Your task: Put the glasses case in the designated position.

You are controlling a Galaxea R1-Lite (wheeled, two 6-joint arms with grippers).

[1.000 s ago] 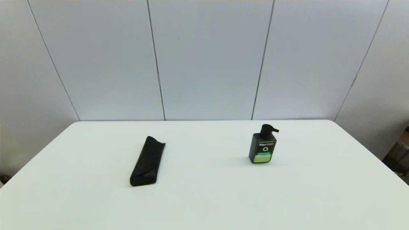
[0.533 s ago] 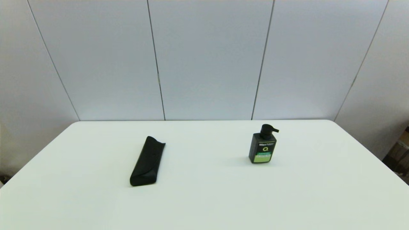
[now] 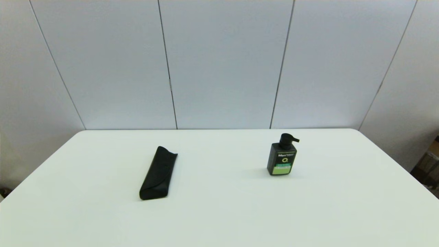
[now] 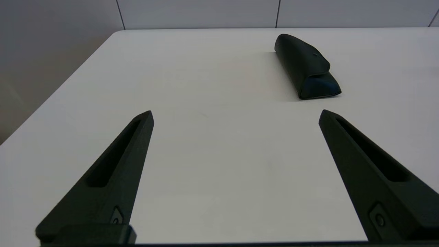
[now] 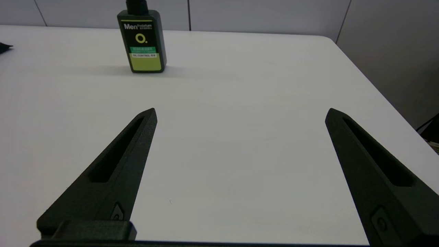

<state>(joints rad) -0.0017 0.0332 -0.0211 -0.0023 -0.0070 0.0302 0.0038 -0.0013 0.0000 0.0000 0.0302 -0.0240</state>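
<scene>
The glasses case (image 3: 158, 173), long, slim and matte black, lies flat on the left half of the white table (image 3: 219, 212). The left wrist view shows the glasses case (image 4: 306, 67) some way ahead of my left gripper (image 4: 236, 115), which stands open over bare tabletop with nothing between its fingers. My right gripper (image 5: 240, 113) is also open and empty, low over the table's right side. Neither arm appears in the head view.
A black pump bottle with a green label (image 3: 282, 156) stands upright on the right half of the table, seen ahead of the right gripper as the bottle (image 5: 142, 37). Grey wall panels rise behind the table's far edge.
</scene>
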